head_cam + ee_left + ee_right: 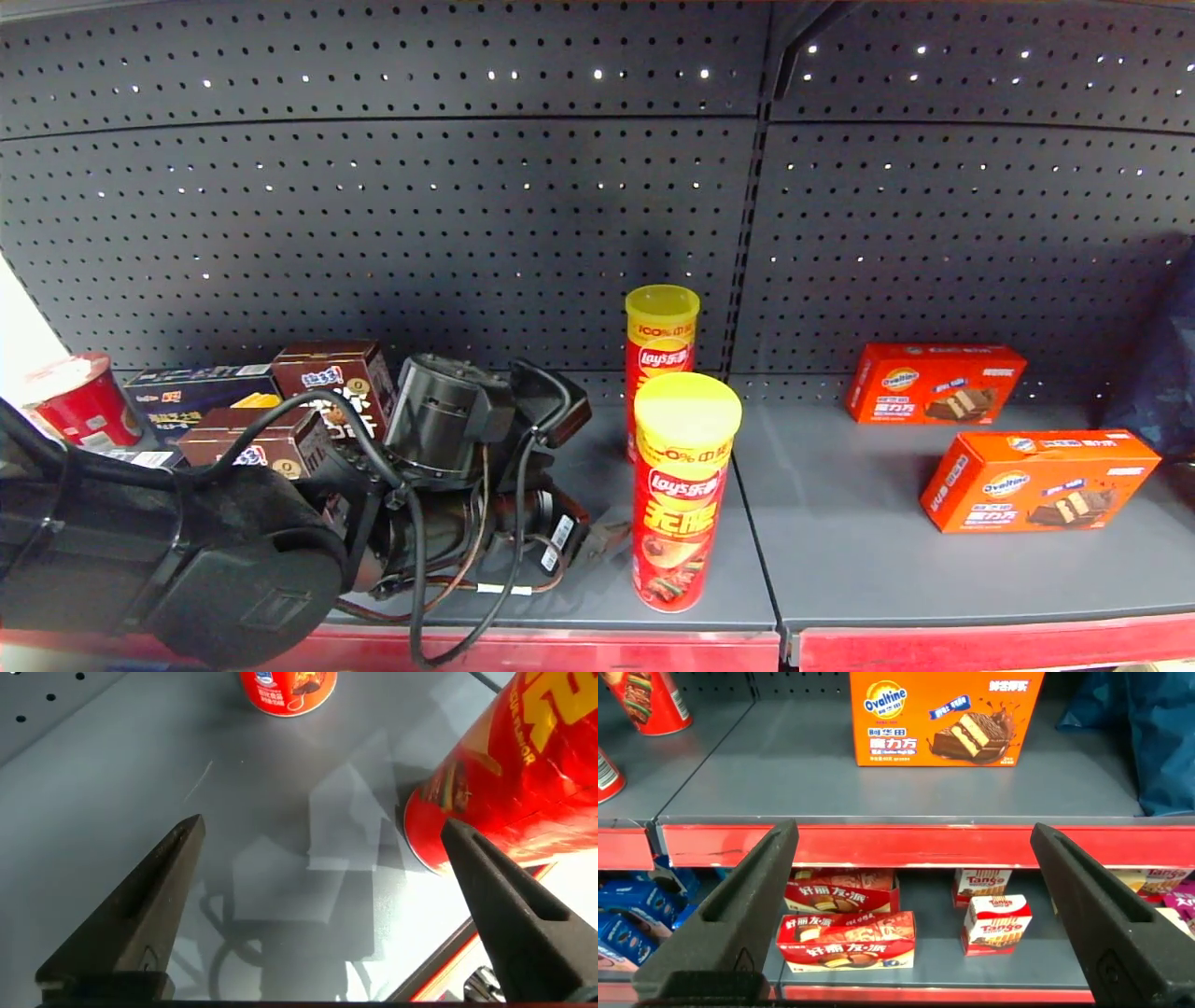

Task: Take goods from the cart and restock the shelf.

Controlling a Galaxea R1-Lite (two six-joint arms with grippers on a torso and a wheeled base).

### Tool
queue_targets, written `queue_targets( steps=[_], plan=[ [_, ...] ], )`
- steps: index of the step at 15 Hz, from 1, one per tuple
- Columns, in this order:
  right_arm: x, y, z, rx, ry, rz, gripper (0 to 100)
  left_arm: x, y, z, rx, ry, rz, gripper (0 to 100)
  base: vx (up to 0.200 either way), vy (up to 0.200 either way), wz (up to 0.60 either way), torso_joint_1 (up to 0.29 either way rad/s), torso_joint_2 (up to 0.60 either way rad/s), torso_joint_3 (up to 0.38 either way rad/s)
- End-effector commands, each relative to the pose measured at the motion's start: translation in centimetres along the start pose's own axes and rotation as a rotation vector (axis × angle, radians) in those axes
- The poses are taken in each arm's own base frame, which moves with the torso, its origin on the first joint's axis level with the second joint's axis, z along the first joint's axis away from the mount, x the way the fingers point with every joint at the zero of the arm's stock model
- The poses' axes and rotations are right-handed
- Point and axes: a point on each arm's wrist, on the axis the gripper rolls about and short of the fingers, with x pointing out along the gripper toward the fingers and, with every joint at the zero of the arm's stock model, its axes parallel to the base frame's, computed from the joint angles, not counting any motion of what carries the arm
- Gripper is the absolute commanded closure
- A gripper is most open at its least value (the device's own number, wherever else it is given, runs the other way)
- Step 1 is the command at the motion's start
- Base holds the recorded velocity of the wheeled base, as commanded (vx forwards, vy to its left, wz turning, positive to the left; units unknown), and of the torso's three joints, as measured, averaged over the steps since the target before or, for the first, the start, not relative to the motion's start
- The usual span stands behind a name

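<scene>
standing wide open and empty, the left hand (327,905) sits low over the grey metal shelf (840,551). one finger is just beside the base of the front red cylindrical chip can (684,495), which has a yellow plastic lid and stands upright near the shelf's front edge. a second identical can (661,359) stands upright behind it, near the perforated back panel (467,215). the right hand (910,905) is likewise spread wide with nothing in it, facing the shelf's red front edge. an orange cardboard cake box (1036,481) lies on the adjoining bay. judgement: both cans are stocked and the left hand looks free to withdraw. how much cart stock remains cannot be judged.
</scene>
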Motion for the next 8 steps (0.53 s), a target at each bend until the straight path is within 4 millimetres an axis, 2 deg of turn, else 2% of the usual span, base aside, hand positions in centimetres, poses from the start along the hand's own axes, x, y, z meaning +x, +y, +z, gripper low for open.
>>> queue_targets(
  steps=[1,5,8],
  plan=[
    [0.0,0.0,0.0,-0.001,0.001,0.000,0,-0.1,0.0,0.0,-0.001,-0.002,0.001,0,0.000,0.000,0.00,0.000,0.00,0.000],
    [0.0,0.0,0.0,0.001,0.000,0.001,0,-0.5,0.6,0.5,-0.011,-0.023,0.040,0,0.000,0.000,0.00,0.000,0.00,0.000],
    [0.0,0.0,0.0,0.001,0.000,-0.001,0,-3.2,1.8,1.8,-0.066,-0.104,0.087,0,0.000,0.000,0.00,0.000,0.00,0.000]
  ],
)
